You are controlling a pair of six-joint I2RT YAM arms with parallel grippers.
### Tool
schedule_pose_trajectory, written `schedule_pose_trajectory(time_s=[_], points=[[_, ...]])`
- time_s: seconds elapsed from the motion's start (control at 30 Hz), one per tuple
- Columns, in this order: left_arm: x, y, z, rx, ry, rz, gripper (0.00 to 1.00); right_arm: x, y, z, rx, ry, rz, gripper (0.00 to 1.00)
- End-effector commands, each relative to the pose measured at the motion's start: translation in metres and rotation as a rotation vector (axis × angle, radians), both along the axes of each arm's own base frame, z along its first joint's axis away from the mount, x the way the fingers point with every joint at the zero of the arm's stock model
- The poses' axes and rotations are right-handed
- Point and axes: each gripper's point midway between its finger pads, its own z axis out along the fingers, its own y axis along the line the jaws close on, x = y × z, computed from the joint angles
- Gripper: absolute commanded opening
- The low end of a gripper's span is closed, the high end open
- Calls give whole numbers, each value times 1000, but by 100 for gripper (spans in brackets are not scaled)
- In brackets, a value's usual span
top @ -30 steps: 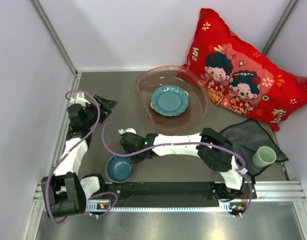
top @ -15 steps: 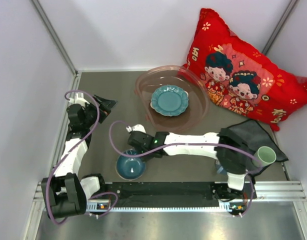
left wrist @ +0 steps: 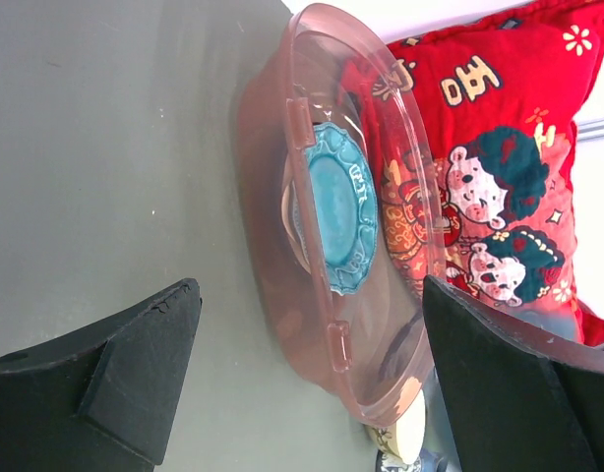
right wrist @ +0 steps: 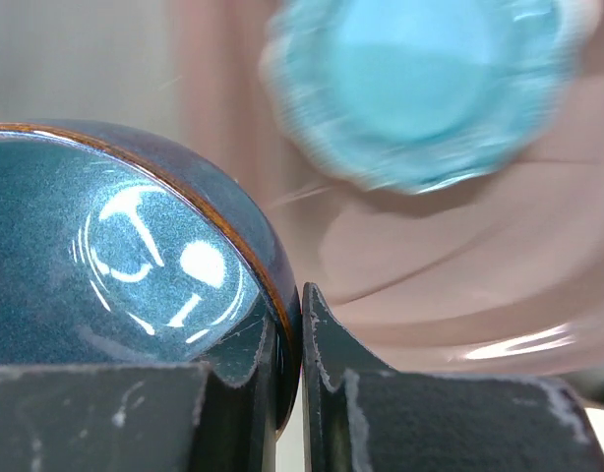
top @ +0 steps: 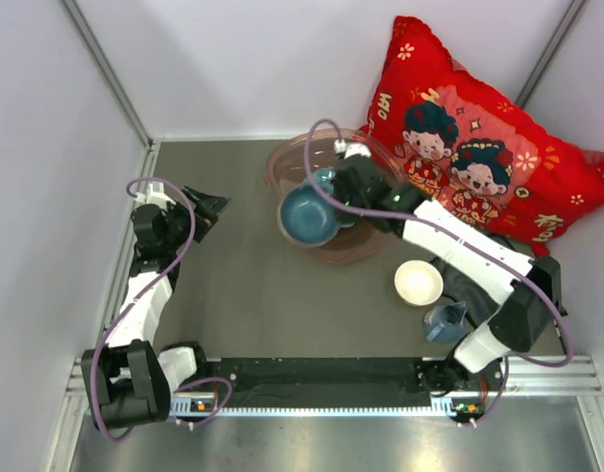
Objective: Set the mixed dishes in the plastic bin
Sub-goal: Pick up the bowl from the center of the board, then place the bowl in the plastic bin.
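Grey table [top: 233,295] inside white walls, top view: plastic bin [top: 282,162] at 12 o'clock, red cartoon pillow [top: 459,138] against its 3 o'clock side. Right arm [top: 459,246] reaches over the bin. The blue bowl [top: 307,216] hangs at its tip over the bin's 8 o'clock rim; contact with the bin cannot be told. Cream bowl [top: 418,283] at 4 o'clock on the table, small blue mug [top: 445,320] just at its 5 o'clock, dark grey cloth [top: 479,261] beside both. Left arm [top: 150,285] stands at 9 o'clock, well apart from the bin. Left wrist view: left fingers [left wrist: 135,374] wide apart, holding nothing; teal plate [left wrist: 341,216] lies on the bin floor. Right wrist view: right fingers [right wrist: 381,413] pinched together on the blue bowl's rim, one inside, one outside; teal plate blurred at 1 o'clock.
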Motion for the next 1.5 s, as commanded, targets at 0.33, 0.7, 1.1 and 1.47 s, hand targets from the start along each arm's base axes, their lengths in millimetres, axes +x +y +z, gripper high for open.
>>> schedule_pose_trajectory(time_s=[0.33,0.7,1.1,1.47], points=[[1,1,18,10,-63,-4,98,147,-39,36,-51,-69,-142,0],[-2,1,18,12,-62,-8,98,183,-53,-16,-14,33,-209,0],[-4,0,13,12,-52,-11,98,193,-61,-56,-26,95,-232,0],[-4,0,7,14,-40,-19,98,202,-62,-77,-40,96,-252,0]])
